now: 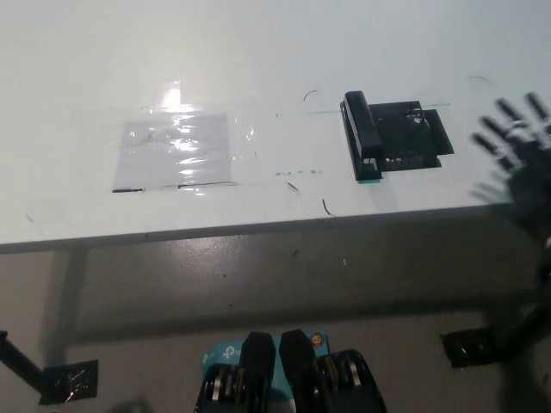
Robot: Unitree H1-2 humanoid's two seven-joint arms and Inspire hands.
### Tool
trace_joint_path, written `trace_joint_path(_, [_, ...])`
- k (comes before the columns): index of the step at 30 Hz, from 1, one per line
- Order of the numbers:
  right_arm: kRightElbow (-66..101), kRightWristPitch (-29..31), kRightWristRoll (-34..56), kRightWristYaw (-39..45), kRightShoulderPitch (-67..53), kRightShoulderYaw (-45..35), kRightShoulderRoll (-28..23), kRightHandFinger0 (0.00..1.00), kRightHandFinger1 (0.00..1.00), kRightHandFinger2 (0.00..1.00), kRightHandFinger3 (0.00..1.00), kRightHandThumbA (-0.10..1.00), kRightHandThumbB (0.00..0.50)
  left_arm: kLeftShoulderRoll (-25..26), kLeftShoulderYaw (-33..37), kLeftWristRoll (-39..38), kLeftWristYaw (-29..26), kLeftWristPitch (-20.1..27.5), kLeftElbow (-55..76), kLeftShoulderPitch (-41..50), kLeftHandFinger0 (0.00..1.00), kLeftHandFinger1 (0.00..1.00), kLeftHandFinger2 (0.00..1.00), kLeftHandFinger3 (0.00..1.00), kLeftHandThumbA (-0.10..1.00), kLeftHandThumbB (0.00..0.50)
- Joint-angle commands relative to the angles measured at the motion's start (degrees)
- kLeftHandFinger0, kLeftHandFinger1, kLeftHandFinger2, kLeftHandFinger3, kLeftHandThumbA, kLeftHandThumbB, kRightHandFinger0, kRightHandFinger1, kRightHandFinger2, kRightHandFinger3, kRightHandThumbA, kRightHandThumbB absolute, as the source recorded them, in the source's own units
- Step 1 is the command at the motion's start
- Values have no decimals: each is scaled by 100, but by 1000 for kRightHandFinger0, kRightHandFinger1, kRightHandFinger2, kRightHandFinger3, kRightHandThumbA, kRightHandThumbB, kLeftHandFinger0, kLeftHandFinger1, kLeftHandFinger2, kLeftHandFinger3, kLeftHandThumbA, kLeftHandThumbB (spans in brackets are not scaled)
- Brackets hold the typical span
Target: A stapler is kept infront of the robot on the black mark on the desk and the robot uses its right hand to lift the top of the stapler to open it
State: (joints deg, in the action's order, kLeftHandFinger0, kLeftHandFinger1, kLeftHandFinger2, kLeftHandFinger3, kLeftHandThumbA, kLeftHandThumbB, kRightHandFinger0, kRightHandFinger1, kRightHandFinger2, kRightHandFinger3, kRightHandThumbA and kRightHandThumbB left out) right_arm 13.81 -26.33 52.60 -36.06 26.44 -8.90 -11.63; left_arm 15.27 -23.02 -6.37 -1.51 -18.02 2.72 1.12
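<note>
Nearest to me, below the table's front edge, lay a grey floor with a small dark plate at the lower left and another at the lower right. My left robot hand did not appear in the view.

At the right edge of the view, my black right robot hand hovered over the table, blurred, with its fingers spread apart and pointing away from me. It held nothing and touched nothing. It stood clear of the stapler, off to that item's right, with bare white table surface between them.

The stapler lay on the table at the left side of the black mark, running lengthwise away from me. It was black, long and narrow, with a small green patch showing at its near end. Whether its top sat fully down on the base I could not tell from this angle.

Further left on the table, a clear, shiny taped rectangle was stuck flat to the surface, catching a bright glare at its far edge. A few short dark pen marks were scattered on the white surface near the front edge and around the black mark.
</note>
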Motion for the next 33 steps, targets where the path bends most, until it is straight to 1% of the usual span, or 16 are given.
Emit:
trace_joint_path(1, [160, 293, -680, 429, -202, -250, -177, 533, 551, 654, 943, 273, 0, 156, -72, -47, -39, 25, 185, -17, 177, 183, 433, 706, 488, 0])
trace_joint_path(3, [93, 431, -925, 547, -365, -260, -165, 534, 563, 676, 960, 259, 0, 167, -65, -19, -53, 7, 181, -30, 183, 186, 431, 704, 490, 0])
trace_joint_path(4, [43, 469, -1081, 566, -425, -242, -153, 537, 558, 654, 939, 245, 0, 175, -62, -34, -29, 66, 170, -30, 183, 181, 420, 689, 494, 0])
trace_joint_path(7, [-137, 670, -1462, 766, -577, -161, -148, 524, 557, 661, 928, 230, 0, 156, -83, -55, -55, 12, 159, -57, 184, 181, 403, 665, 504, 0])
trace_joint_path(9, [-339, 858, -1866, 855, -590, -19, -174, 485, 513, 619, 886, 236, 0, 175, -96, -43, -97, -33, 143, -165, 177, 169, 379, 636, 502, 0])
trace_joint_path(11, [-670, 1162, -2239, 1000, -708, 107, -161, 450, 471, 573, 863, 225, 0, 193, -61, -27, -50, 27, 166, -149, 204, 198, 433, 679, 509, 0])
trace_joint_path(15, [-1198, 1483, -2862, 974, -823, 307, -123, 375, 386, 483, 774, 260, 1, 198, -78, -37, -47, 26, 144, -129, 196, 205, 471, 726, 519, 0])
trace_joint_path(17, [-1336, 1611, -2995, 968, -835, 308, -89, 367, 375, 471, 752, 259, 1, 204, -77, -38, -41, 52, 117, -133, 213, 207, 459, 719, 523, 0])
trace_joint_path(20, [-1641, 1900, -3255, 944, -881, 317, -7, 405, 384, 467, 751, 256, 0, 225, -70, -21, -38, 69, 79, -144, 215, 212, 442, 685, 531, 0])
trace_joint_path(22, [-1809, 2098, -3363, 1027, -901, 312, 31, 420, 390, 456, 755, 266, 0, 216, -71, -30, -38, 69, 63, -150, 218, 215, 450, 714, 531, 0])
trace_joint_path(26, [-2014, 2313, -3677, 1040, -921, 387, 110, 365, 349, 428, 720, 288, 0, 219, -55, -3, -45, 65, 68, -152, 210, 218, 449, 705, 531, 0])
trace_joint_path(28, [-2322, 2557, -3950, 1065, -917, 499, 143, 350, 344, 416, 688, 345, 34, 211, -65, 6, -71, 59, 52, -167, 214, 217, 427, 682, 531, 0])
trace_joint_path(29, [-2364, 2576, -4021, 1063, -911, 509, 142, 334, 332, 407, 683, 349, 40, 198, -47, 18, -75, 67, 50, -185, 198, 210, 427, 681, 529, 0])
trace_joint_path(30, [-2403, 2607, -4071, 1065, -908, 514, 153, 319, 325, 403, 681, 340, 29, 199, -42, 21, -73, 60, 55, -186, 188, 206, 430, 687, 529, 0])
trace_joint_path(31, [-2534, 2664, -4182, 1042, -881, 535, 182, 314, 321, 395, 677, 328, 43, 188, -51, 11, -84, -18, 103, -189, 177, 201, 428, 691, 527, 0])
trace_joint_path(33, [-2679, 2728, -4330, 1052, -775, 562, 199, 311, 313, 378, 669, 319, 46, 169, -105, -45, -99, -28, 129, -195, 187, 204, 428, 690, 520, 0])
